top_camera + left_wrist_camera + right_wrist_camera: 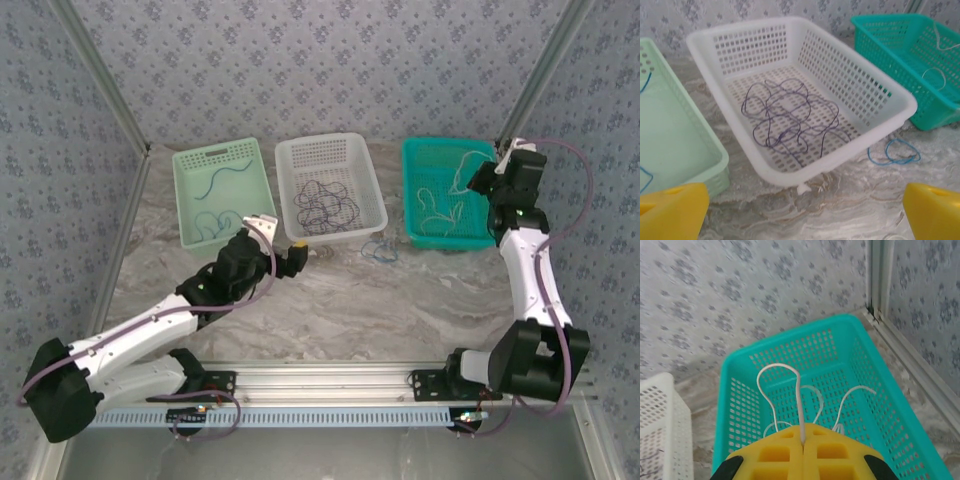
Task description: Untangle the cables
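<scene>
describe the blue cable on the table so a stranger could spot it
Find the white basket, middle of three. Off its near right corner, on the table toward the teal basket, lies a small looped blue cable. It alone lies outside the baskets.

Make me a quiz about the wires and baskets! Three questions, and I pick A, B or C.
1. Where is the loose blue cable?
A) on the table, between the white basket and the teal basket
B) inside the white basket
C) inside the teal basket

2. What colour are the cables in the white basket?
A) white
B) yellow
C) dark

3. What is the right gripper doing?
A) standing wide open
B) shut on a white cable
C) shut on a blue cable

Answers:
1 A: it lies on the bare table beside both baskets.
2 C: they curl dark against the pale floor.
3 B: it is closed with a white strand pinched at its tip.
</scene>
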